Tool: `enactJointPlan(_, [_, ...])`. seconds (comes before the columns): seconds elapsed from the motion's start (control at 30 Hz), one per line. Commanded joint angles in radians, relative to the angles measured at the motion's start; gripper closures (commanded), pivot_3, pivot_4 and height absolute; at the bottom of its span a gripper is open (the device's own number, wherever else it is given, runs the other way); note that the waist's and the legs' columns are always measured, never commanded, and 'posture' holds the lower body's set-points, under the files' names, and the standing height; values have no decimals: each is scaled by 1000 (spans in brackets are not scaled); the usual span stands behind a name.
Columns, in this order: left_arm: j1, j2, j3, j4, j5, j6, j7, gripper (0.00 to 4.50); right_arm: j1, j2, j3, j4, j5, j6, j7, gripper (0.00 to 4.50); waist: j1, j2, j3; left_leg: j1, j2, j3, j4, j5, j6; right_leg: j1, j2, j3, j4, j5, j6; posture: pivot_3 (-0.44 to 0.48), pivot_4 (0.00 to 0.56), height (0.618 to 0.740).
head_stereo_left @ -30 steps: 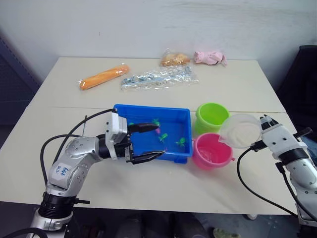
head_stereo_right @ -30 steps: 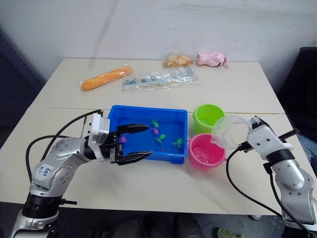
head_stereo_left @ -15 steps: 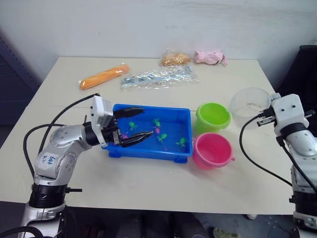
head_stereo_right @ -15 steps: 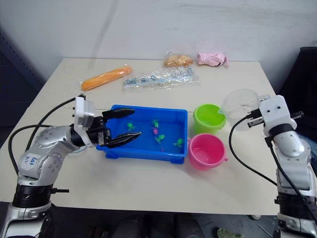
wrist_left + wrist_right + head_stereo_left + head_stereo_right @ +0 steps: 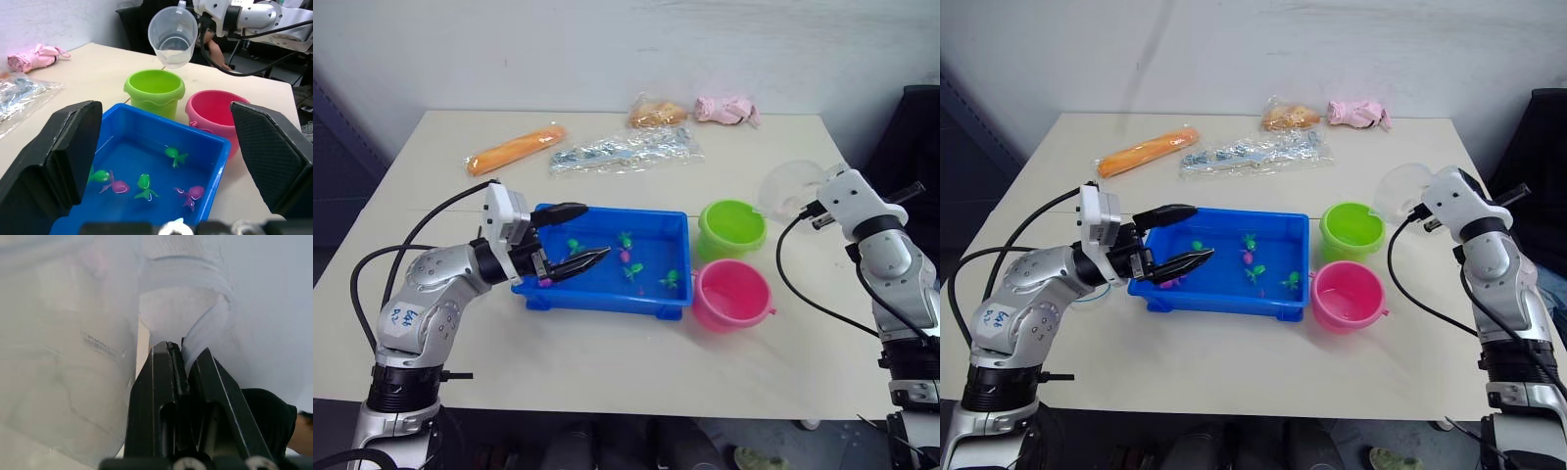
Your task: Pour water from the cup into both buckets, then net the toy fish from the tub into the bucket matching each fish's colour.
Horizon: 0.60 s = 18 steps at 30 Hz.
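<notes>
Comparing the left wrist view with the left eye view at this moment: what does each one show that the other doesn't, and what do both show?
Left wrist alone: a little water in the tilted cup, and five of the fish close up, three green, two pink.

Left eye alone: the left gripper open over the tub's left end, an orange bag and a tan bag at the table's far edge.

Both: the tub, green bucket, pink bucket, right gripper holding the cup off to the right of the green bucket, pink bundle.

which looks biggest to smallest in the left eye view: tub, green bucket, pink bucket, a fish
1. tub
2. pink bucket and green bucket: about alike; the pink one is nearer the camera, so unsure
3. fish, by far the smallest
</notes>
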Motion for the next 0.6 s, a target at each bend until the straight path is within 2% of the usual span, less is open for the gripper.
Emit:
enactJointPlan(0.03, [9, 2, 19, -53, 0, -15, 14, 0, -31, -40, 5, -7, -42, -57, -35, 4477, -1, 0, 0, 0, 0, 0, 0, 0, 0, 0, 0, 0, 0, 0, 0, 0, 150, 740])
enactJointPlan(0.4, [24, -17, 4, -72, 3, -15, 40, 0, -77, -94, 73, 31, -159, -190, -95, 4477, -12, 0, 0, 0, 0, 0, 0, 0, 0, 0, 0, 0, 0, 0, 0, 0, 150, 740])
enactJointPlan(0.6, [35, -28, -1, -80, 7, -21, 48, 0, -99, -99, 91, 47, -214, -180, -118, 4477, -19, 0, 0, 0, 0, 0, 1, 0, 0, 0, 0, 0, 1, 0, 0, 0, 150, 740])
